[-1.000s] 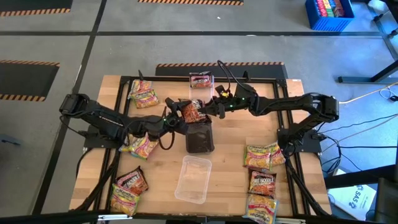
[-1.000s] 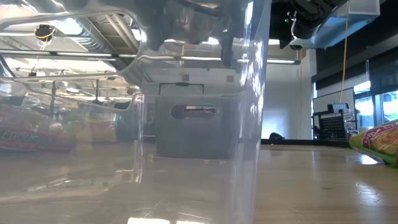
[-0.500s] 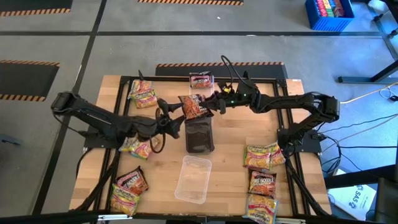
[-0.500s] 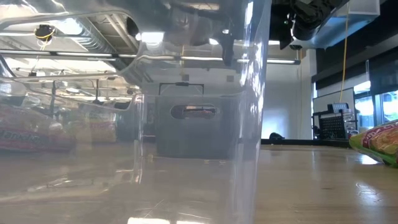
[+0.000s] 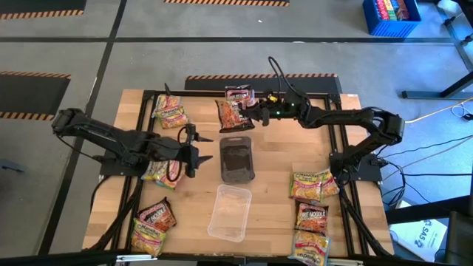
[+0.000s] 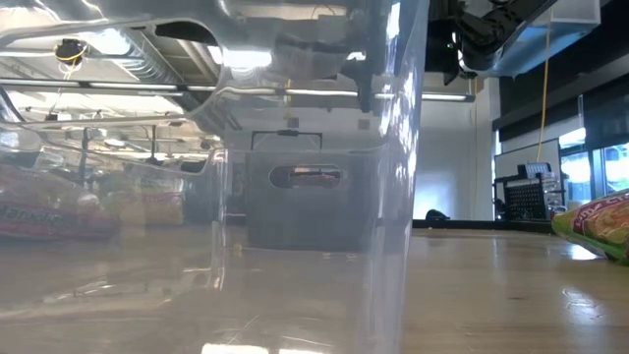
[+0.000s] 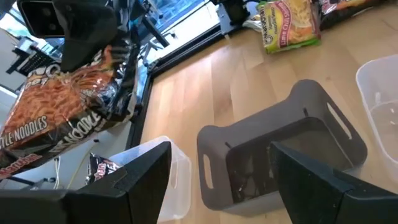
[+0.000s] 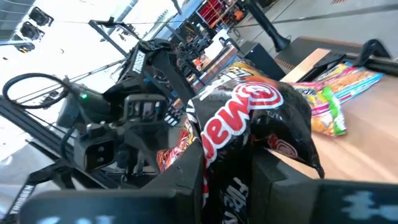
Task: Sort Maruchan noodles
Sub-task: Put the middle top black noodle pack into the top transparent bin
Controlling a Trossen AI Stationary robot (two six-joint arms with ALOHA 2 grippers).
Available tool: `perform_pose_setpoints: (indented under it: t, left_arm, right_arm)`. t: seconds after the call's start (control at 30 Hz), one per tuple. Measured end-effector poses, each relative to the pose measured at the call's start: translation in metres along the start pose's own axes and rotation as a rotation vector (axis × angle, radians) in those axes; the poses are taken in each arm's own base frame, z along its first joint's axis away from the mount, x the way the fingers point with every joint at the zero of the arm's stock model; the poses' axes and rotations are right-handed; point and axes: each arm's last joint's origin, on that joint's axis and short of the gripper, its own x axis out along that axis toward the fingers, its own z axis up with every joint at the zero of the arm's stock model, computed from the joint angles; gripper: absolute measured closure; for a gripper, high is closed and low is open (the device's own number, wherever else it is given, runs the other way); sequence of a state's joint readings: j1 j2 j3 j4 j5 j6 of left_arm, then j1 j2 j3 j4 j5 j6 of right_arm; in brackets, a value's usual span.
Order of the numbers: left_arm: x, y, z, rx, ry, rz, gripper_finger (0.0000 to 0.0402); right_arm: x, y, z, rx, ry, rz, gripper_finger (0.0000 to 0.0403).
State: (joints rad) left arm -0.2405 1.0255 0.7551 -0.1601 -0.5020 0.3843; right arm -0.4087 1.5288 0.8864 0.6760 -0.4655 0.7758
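Glossy plastic noodle packet, matt grey bin, bare wood table.

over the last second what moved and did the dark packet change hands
The right end effector carried the dark brown-red noodle packet away from above the grey bin, toward the table's far edge, and now holds it alone. The left end effector, beside the packet a second ago, pulled back to its own side, fingers open and empty. The grey bin, clear tray and other packets stayed put.
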Motion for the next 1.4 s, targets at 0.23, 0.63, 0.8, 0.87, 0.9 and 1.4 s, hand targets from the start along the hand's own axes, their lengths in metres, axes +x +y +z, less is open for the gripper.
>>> perform_pose_setpoints:
  t: [0.23, 0.63, 0.8, 0.87, 0.9, 1.4]
  left_arm:
    - [0.002, -0.002, -0.001, -0.004, 0.015, -0.005, 0.0137]
    - [0.002, -0.003, -0.005, -0.039, 0.050, -0.017, 0.0137]
    - [0.004, -0.009, -0.012, -0.064, 0.053, -0.081, 0.0137]
    - [0.006, -0.014, -0.019, -0.069, 0.042, -0.112, 0.0137]
    - [0.008, -0.017, -0.022, -0.073, 0.028, -0.126, 0.0137]
    - [0.016, -0.037, -0.064, -0.155, -0.257, 0.000, 0.0137]
  right_arm:
    - [0.000, -0.001, -0.002, -0.056, 0.028, 0.008, 0.0364]
    - [-0.006, -0.008, 0.006, -0.216, 0.020, -0.008, 0.0361]
    - [-0.012, -0.016, 0.012, -0.357, 0.014, -0.056, 0.0360]
    - [-0.015, -0.021, 0.013, -0.408, 0.031, -0.086, 0.0359]
    - [-0.016, -0.024, 0.013, -0.428, 0.043, -0.100, 0.0359]
    - [-0.013, -0.013, 0.055, -0.700, 0.261, -0.388, 0.0359]
